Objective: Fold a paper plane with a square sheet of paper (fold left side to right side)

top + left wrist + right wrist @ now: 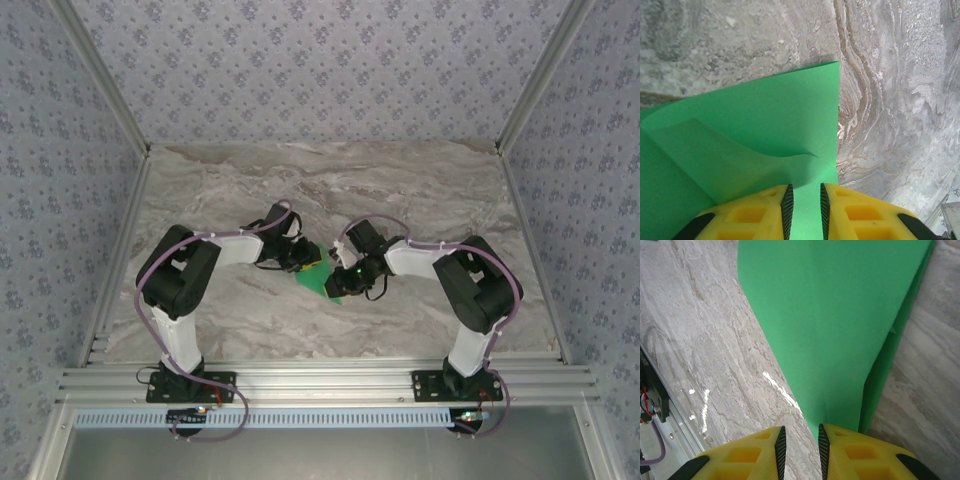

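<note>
Both grippers, left (pixel 804 210) and right (pixel 799 452), had jaws narrowed onto the green paper (pixel 325 280) mid-surface (pixel 400 180), partly folded. I judged a flap fold underway; next I needed to press the crease flat.

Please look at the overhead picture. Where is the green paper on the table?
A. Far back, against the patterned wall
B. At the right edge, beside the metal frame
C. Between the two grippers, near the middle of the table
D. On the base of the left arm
C: the green paper lies on the marble table between the left gripper and the right gripper, about midway across the table.
</note>
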